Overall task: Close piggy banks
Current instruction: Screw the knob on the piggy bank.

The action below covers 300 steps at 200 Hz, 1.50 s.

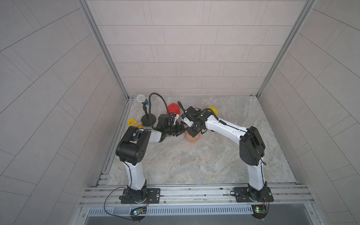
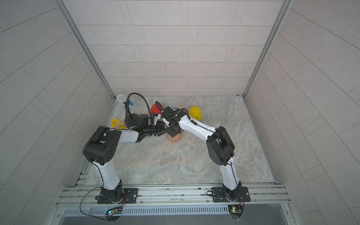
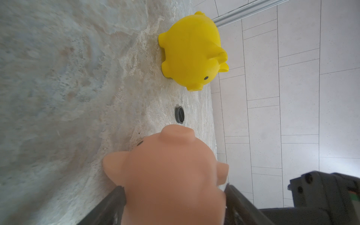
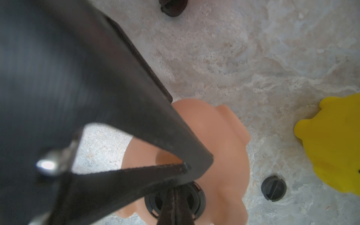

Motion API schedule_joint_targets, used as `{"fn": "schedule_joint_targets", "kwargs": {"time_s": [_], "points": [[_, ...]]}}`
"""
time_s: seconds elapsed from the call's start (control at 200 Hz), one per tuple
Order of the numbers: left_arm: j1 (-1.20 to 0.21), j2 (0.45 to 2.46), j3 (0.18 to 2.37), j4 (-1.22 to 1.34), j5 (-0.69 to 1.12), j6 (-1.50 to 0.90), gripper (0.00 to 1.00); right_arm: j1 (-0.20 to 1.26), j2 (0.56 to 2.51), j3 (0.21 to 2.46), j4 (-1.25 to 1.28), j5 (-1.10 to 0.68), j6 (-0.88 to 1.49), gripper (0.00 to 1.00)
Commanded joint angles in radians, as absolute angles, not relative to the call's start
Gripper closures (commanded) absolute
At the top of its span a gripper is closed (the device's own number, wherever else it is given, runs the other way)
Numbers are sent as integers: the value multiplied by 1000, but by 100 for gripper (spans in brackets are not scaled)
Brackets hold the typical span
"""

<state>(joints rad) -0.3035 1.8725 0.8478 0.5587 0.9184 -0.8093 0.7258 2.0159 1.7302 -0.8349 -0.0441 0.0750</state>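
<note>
Left arm (image 1: 134,173) and right arm (image 1: 255,176) are both wearing white link shells between bulky black joint housings. A thin black cable (image 1: 232,127) is running along each white link. Black base plates (image 1: 153,194) are showing silver screws. Left elbow housing (image 1: 134,150) is showing small round holes. Right jaws are showing black, finely toothed inner edges.

Left claw (image 3: 174,189) clamped, right claw (image 4: 173,196) closed

The peach-pink pig (image 3: 171,175) and yellow pig (image 3: 192,52) look smooth, matt plastic, the tabletop (image 3: 58,78) veined stone.
</note>
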Motion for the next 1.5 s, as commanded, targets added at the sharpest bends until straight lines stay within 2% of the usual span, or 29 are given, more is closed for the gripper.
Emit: {"fn": "schedule_joint_targets", "kwargs": {"time_s": [0.0, 0.851, 1.496], "points": [[-327, 1889, 860, 502, 911, -785, 17, 723, 2066, 1692, -879, -53, 144, 100], [-330, 1893, 866, 477, 901, -773, 18, 724, 2008, 1639, -806, -18, 601, 100], [-329, 1888, 867, 465, 901, -767, 18, 712, 2012, 1658, -814, -35, 759, 100]]}}
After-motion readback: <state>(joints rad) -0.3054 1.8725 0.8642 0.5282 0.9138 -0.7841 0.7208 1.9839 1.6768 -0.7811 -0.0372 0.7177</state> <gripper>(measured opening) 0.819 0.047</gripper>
